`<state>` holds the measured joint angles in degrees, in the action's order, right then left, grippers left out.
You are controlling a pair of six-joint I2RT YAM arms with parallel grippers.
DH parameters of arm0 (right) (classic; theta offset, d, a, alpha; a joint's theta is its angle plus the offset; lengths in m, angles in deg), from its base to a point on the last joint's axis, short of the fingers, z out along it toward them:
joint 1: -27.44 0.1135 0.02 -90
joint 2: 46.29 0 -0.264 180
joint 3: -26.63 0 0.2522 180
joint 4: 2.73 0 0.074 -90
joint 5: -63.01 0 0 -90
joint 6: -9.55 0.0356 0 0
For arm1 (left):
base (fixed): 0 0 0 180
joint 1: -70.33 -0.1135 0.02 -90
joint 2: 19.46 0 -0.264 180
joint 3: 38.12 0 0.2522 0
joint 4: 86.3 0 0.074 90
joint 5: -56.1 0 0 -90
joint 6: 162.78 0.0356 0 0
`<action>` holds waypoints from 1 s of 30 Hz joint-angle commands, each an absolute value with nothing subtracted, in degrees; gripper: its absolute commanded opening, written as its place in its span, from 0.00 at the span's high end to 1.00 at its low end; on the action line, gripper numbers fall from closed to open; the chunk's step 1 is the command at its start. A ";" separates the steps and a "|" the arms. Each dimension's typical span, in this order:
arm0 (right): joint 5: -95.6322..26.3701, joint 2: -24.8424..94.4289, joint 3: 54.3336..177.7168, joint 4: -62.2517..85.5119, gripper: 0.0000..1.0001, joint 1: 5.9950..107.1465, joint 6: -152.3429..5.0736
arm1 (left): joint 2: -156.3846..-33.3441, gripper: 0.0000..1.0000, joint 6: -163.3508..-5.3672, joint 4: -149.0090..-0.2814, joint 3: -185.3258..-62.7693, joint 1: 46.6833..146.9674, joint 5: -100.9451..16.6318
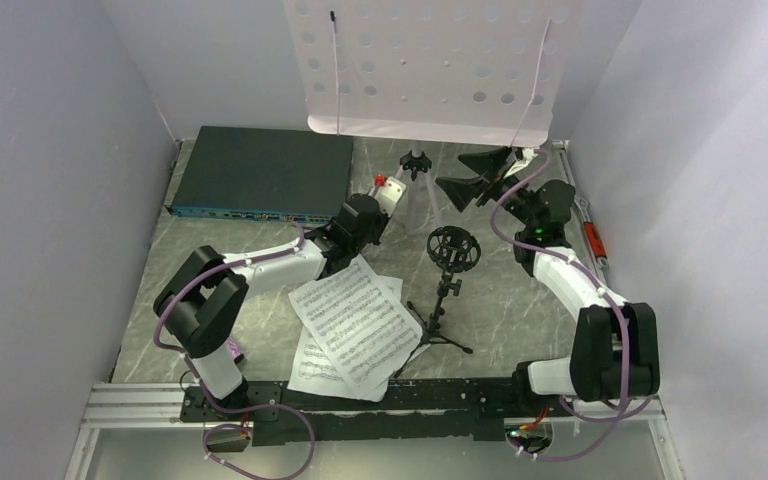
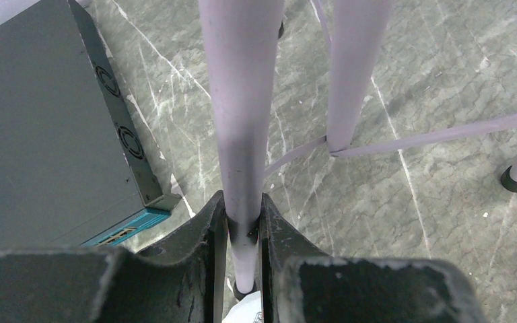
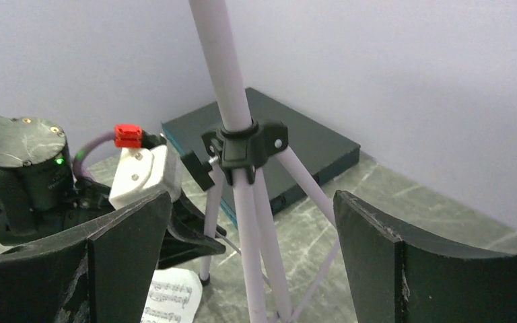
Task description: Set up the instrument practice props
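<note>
Sheet-music pages (image 1: 352,322), two of them, lie overlapped and askew on the desk (image 1: 520,310), closest to the arm bases in my overhead view. Just right of them the small black tripod mic stand (image 1: 444,300) stands upright, with a ring-shaped mount at its top.

Beyond the pages, my left tool (image 2: 242,202) is clamped on one pale lilac tripod leg (image 2: 241,101) of the music stand (image 1: 430,60), low down near the foot. The wrist view confirms that both pads are pressed against the tube.

My right tool (image 3: 250,202) stands wide open and grips nothing. It faces the stand's black leg collar (image 3: 244,145) and is apart from it.

I find the music stand upright toward the back of the desk, its perforated tray uppermost. A flat dark box with a blue front edge (image 1: 260,170) lies at the far left by the back wall. A red-handled item (image 1: 592,242) lies along the right wall.
</note>
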<state>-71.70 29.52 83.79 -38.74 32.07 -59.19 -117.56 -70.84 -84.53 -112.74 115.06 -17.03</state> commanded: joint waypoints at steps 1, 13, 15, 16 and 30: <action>-76.13 30.68 87.33 -48.81 0.05 31.84 -54.26 | -121.53 0.97 -71.49 -66.91 -110.36 116.59 -19.51; -78.49 34.52 88.58 -59.85 0.05 32.62 -45.69 | -122.02 0.97 -71.16 -66.95 -111.19 116.99 -19.96; -78.45 35.86 89.07 -62.10 0.05 32.72 -43.88 | -122.00 0.97 -70.85 -66.84 -111.37 117.20 -19.96; -78.49 36.81 89.55 -63.09 0.06 32.72 -42.73 | -122.07 0.97 -70.78 -66.87 -111.38 117.25 -19.86; -73.45 39.15 93.90 -54.56 0.06 32.63 -40.62 | -122.39 0.97 -70.41 -67.09 -111.16 117.58 -19.35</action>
<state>-75.68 40.39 89.89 -58.28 32.42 -40.24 -118.24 -70.41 -82.32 -114.27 115.84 -15.61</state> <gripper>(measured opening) 0.938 0.228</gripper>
